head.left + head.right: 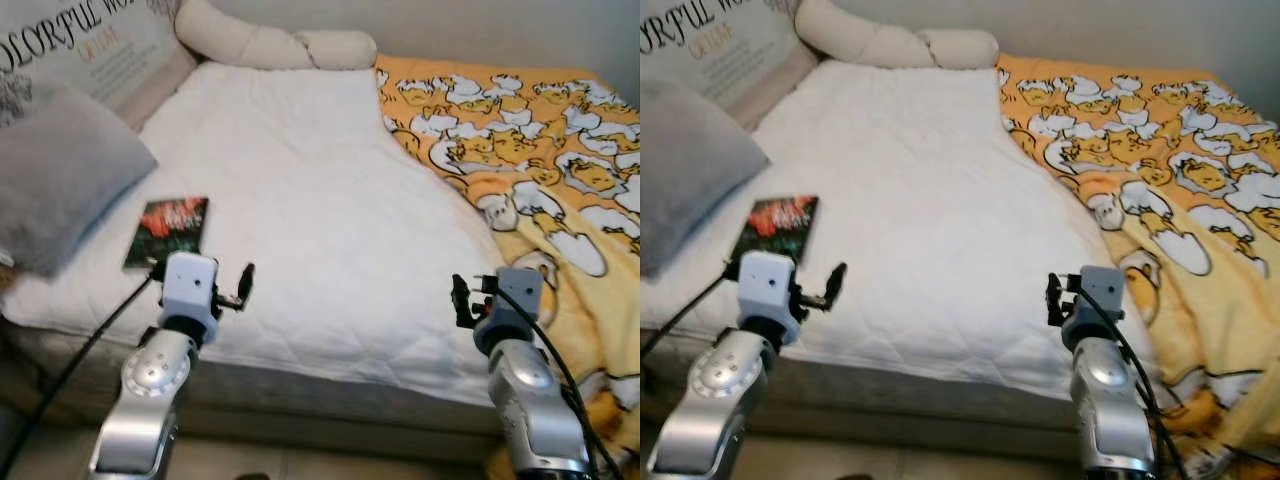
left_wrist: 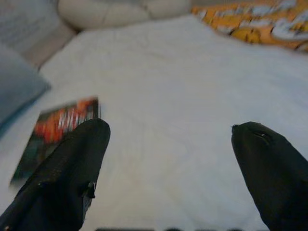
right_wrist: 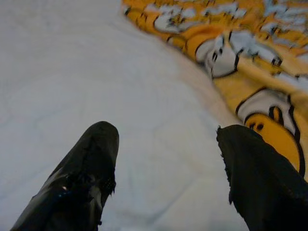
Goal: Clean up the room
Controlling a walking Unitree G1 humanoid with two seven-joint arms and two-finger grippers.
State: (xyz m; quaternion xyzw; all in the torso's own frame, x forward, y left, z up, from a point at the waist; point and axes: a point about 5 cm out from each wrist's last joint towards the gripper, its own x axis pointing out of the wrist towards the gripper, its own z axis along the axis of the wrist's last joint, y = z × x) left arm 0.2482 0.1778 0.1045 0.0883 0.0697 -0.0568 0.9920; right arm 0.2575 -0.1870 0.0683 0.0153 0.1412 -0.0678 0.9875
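Bed (image 1: 300, 200) lies ahead, filling most of the head view. Book (image 1: 167, 231) flat on the bed near its left front corner. Pillow (image 1: 55, 185) just left of the book, on the bed's left edge. Bolster (image 1: 270, 42) along the far end. Blanket (image 1: 540, 160) covers the bed's right side and hangs over the right front edge. Left gripper (image 1: 200, 283) over the front edge, just in front of the book; right gripper (image 1: 470, 298) over the front edge, beside the blanket.

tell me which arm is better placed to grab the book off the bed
Left, probably. The left gripper hangs open at the bed's near edge with the book lying just ahead of it. The right gripper, also open, is across the bed by the orange blanket.
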